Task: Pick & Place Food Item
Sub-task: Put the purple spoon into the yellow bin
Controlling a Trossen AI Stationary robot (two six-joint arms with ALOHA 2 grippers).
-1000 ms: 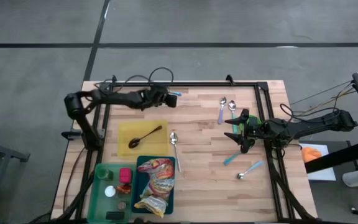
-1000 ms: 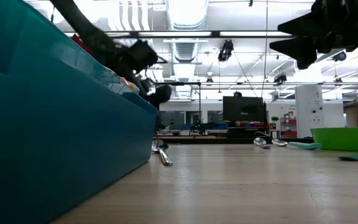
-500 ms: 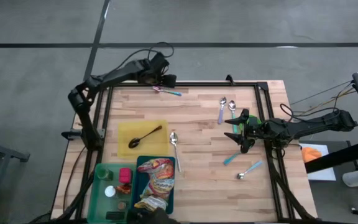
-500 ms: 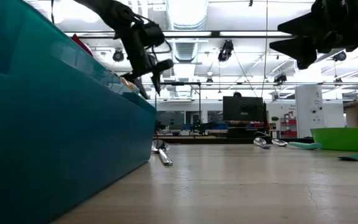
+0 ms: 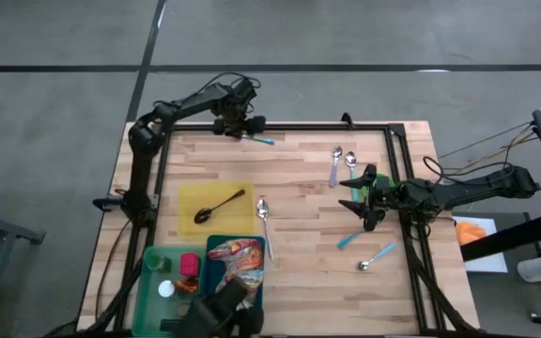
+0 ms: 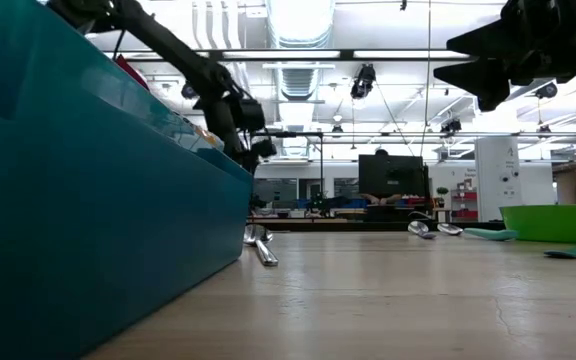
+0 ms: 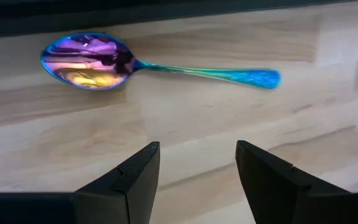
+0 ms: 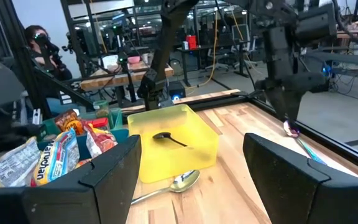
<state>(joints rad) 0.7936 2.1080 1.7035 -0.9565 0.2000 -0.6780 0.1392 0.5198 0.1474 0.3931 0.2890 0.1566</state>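
The food items, printed snack bags (image 5: 237, 266), lie in a teal bin (image 5: 211, 246) at the table's near left; the right wrist view shows them (image 8: 61, 149) too. My left gripper (image 5: 239, 130) hangs at the table's far edge, pointing down, open and holding nothing (image 7: 197, 168). An iridescent spoon (image 7: 92, 60) lies flat on the wood just beyond its fingertips. My right gripper (image 5: 353, 198) hovers level over the table's right half, open and holding nothing, facing the bins.
A yellow tub (image 5: 195, 192) holds a black spoon (image 5: 219, 204); a silver spoon (image 5: 264, 214) lies beside it. A green bin (image 5: 153, 258) stands left of the teal one. More spoons (image 5: 342, 163) (image 5: 378, 255) lie at the right. A dark shape (image 5: 219, 305) covers the teal bin's near end.
My left gripper has swung from lying nearly level over the far-left wood toward the table's far edge and tipped nose-down over the iridescent spoon, which has stayed put. A dark shape has come in over the teal bin's near end.
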